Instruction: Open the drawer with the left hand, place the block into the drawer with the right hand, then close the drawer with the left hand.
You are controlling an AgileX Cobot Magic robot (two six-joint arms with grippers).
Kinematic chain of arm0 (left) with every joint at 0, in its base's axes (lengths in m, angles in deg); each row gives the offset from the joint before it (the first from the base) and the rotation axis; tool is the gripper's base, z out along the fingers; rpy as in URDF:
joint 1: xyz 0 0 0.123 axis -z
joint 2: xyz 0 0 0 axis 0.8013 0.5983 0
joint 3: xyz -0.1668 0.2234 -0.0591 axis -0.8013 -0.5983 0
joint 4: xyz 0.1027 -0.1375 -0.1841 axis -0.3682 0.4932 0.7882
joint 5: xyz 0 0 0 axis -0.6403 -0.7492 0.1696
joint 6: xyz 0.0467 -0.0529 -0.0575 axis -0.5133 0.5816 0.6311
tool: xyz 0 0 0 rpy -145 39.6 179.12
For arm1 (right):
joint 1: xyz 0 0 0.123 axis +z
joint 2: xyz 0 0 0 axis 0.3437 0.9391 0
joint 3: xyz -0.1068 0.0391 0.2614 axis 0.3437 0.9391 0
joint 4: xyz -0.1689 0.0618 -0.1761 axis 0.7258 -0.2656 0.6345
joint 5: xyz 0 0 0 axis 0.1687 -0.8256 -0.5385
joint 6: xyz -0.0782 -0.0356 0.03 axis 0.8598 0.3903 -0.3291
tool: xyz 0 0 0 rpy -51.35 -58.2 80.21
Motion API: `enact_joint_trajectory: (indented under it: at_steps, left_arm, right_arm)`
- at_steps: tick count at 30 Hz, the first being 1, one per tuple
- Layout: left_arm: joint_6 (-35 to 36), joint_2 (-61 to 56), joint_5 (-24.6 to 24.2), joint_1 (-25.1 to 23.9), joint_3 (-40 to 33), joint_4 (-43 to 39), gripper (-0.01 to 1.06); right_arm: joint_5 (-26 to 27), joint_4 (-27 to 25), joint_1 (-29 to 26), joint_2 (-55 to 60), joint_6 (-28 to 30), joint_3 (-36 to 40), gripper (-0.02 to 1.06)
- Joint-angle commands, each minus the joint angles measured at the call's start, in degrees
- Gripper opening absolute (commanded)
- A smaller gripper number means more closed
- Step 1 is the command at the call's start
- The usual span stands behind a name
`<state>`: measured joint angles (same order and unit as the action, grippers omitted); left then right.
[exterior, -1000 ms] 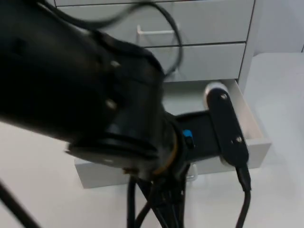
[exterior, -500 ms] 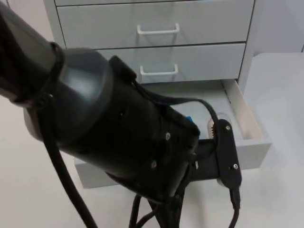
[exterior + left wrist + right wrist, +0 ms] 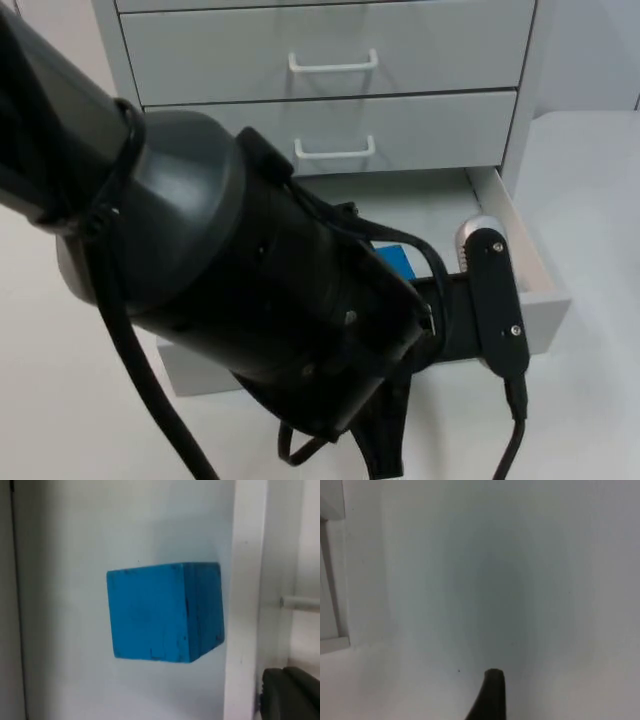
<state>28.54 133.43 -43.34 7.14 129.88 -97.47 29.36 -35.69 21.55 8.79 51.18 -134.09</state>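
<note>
The bottom drawer stands pulled out of the white cabinet. A blue block lies on its floor, partly hidden under my left arm, which reaches over the drawer's front. In the left wrist view the blue block rests flat on the drawer floor, close to the front panel. The drawer's white handle is beyond that panel, and my left gripper is right by it. My right gripper hangs over bare white table, holding nothing that I can see.
Above the open drawer, the cabinet has two shut drawers with white handles. White table top runs to the right of the cabinet. A cabinet edge stands beside the right gripper.
The left arm has swung lower across the drawer front. More of the blue block shows past the arm now. The drawer stays open as before.
</note>
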Motion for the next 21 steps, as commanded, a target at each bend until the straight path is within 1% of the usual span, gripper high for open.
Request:
enact_joint_trajectory:
  at_steps: [1,4,6,8,10,13,18,20,21]
  left_arm:
    - [1.18,0.12,-1.64,0.22,0.39,-2.33,0.0]
    - [1.18,0.12,-1.25,0.22,0.39,-2.1,0.0]
    - [1.18,0.12,0.35,0.22,0.39,-1.73,0.0]
    - [1.31,0.22,0.13,0.22,0.39,-2.69,0.0]
    - [2.15,0.42,-0.55,0.13,0.39,-3.61,0.0]
    - [6.86,2.2,-5.7,-0.04,0.39,-9.01,0.0]
    - [8.55,4.04,-5.32,-1.73,0.39,-11.17,0.0]
    - [11.92,4.18,-6.38,-2.54,0.51,-12.51,0.0]
    - [11.92,4.18,-6.38,-2.54,0.51,-12.51,0.0]
  right_arm:
    - [0.47,0.28,0.41,-0.31,-0.15,0.36,0.72]
    - [0.47,0.28,0.41,-0.31,-0.15,0.36,0.72]
    - [0.47,0.28,0.41,-0.31,-0.15,0.36,0.72]
    - [0.47,0.28,0.41,-0.31,-0.15,0.36,0.72]
    - [0.32,0.28,0.41,-0.31,-0.15,0.36,0.72]
    - [0.32,0.28,0.41,-0.31,-0.15,0.36,0.72]
    - [0.22,0.28,0.41,-0.31,-0.15,0.36,0.72]
    - [0.22,0.28,0.41,-0.31,-0.15,0.36,0.72]
    - [0.22,0.28,0.41,-0.31,-0.15,0.36,0.72]
